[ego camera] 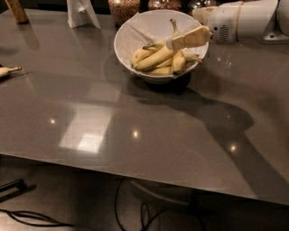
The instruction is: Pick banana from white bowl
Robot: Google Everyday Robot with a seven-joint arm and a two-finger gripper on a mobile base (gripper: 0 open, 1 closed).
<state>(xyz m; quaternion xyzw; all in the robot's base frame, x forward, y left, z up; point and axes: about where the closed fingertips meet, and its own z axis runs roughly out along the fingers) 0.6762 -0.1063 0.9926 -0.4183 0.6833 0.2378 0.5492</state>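
Surface: a broad, dark grey table (149, 135) with a glossy top fills most of the view; it shows pale light reflections and a wide shadow on the right side. Below its near edge, dark cables (135, 212) lie on the floor.

Robot arm (246, 20): white body, entering from the upper right and lying low along the far part of the table, directed left toward the bowl.

White bowl (128, 40): large, round and deep, standing upright on the far centre of the table. It holds several yellow bananas in a loose heap.

Banana (151, 59): the longest of the heap, gently curved, lying diagonally inside the white bowl from lower left to upper right, with its stem rising near the far rim. It rests on the shorter bananas (178, 63) beside and beneath it.

Gripper (174, 43): tan in colour, reaching in over the right rim of the white bowl, its tip meeting the upper end of the banana just below the stem. It is wide open, not closed on anything, though its tan outline merges with the fruit at that spot.

Far edge, left to right: a brown object (17, 10) in the corner, a white stand-like object (81, 12), then three glass jars (124, 8) just behind the bowl.

Left edge: a small banana piece (5, 71) with a thin stem lies on the table — well apart from the bowl.
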